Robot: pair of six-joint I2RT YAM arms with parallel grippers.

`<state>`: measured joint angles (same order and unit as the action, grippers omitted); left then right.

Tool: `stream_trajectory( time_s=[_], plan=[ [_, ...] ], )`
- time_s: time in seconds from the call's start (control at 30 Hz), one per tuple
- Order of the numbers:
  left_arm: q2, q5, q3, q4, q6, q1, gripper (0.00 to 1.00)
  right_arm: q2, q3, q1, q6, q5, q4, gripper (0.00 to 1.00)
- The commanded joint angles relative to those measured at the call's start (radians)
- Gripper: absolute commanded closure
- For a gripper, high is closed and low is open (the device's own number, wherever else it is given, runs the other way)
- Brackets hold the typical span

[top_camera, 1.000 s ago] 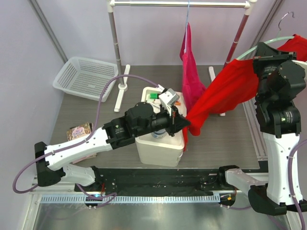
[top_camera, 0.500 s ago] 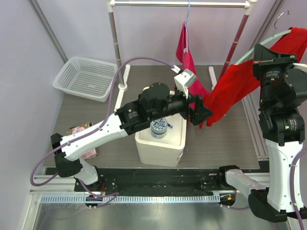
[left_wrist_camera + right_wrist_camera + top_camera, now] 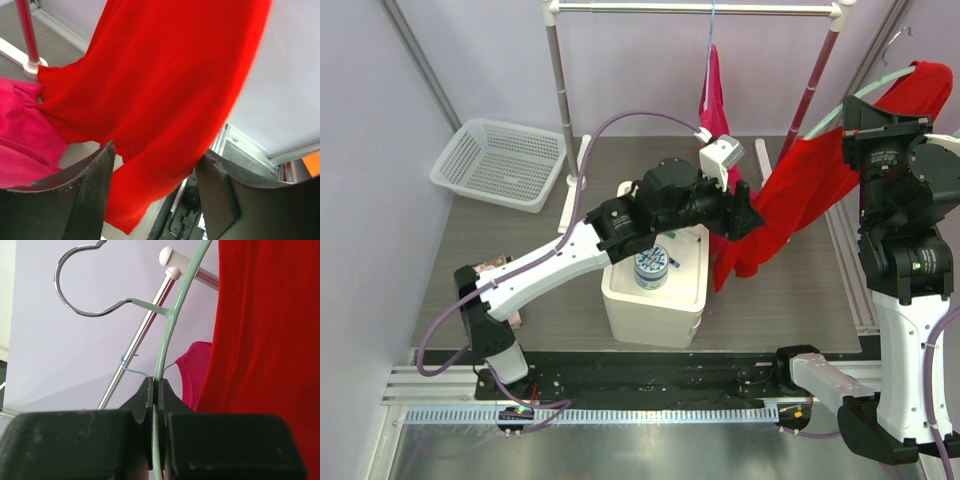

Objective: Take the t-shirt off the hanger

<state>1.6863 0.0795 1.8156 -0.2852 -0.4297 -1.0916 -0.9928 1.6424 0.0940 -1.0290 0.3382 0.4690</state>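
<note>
Now, red t-shirt hanging just ahead of spread left gripper, right gripper pinching green hanger

Soft, matt red cloth with a fine knit on the t-shirt; smooth pale-green coating on the hanger, glossy chrome on its hook. Matt black, faintly grainy surface on the pads of the left pincer. White plastic mesh for the basket.
</note>
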Motion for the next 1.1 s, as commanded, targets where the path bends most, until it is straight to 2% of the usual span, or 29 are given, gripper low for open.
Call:
stream_trajectory(
  time_s=[0.0, 0.1, 0.17, 0.3, 0.37, 0.5, 0.63, 0.9, 1.07],
  plan=[
    [0.006, 0.048, 0.057, 0.027, -0.026, 0.012, 0.53, 0.028, 0.004, -0.004, -0.016, -0.015, -0.096, 0.99],
    [0.016, 0.054, 0.085, 0.017, -0.027, 0.019, 0.75, 0.025, -0.004, -0.004, -0.026, -0.019, -0.102, 0.99],
    [0.027, 0.057, 0.111, -0.008, -0.030, 0.021, 1.00, 0.026, -0.004, -0.005, -0.029, -0.022, -0.102, 0.99],
    [0.015, 0.110, 0.076, 0.014, -0.044, 0.019, 1.00, 0.016, 0.000, -0.005, -0.033, -0.005, -0.113, 0.99],
    [-0.036, 0.128, -0.016, 0.044, -0.041, 0.003, 1.00, -0.013, 0.022, -0.004, -0.022, 0.010, -0.118, 0.99],
    [-0.148, 0.002, -0.212, 0.072, -0.006, -0.044, 1.00, -0.115, 0.120, -0.004, 0.029, 0.035, -0.122, 0.99],
    [-0.223, -0.044, -0.370, 0.107, -0.035, -0.053, 1.00, -0.173, 0.189, -0.004, 0.037, 0.064, -0.122, 0.99],
    [-0.292, -0.072, -0.476, 0.129, -0.061, -0.073, 1.00, -0.253, 0.301, -0.025, 0.020, 0.094, -0.096, 0.99],
    [-0.327, -0.127, -0.556, 0.182, -0.073, -0.073, 1.00, -0.202, 0.336, -0.034, 0.072, 0.168, -0.069, 0.99]
  ],
)
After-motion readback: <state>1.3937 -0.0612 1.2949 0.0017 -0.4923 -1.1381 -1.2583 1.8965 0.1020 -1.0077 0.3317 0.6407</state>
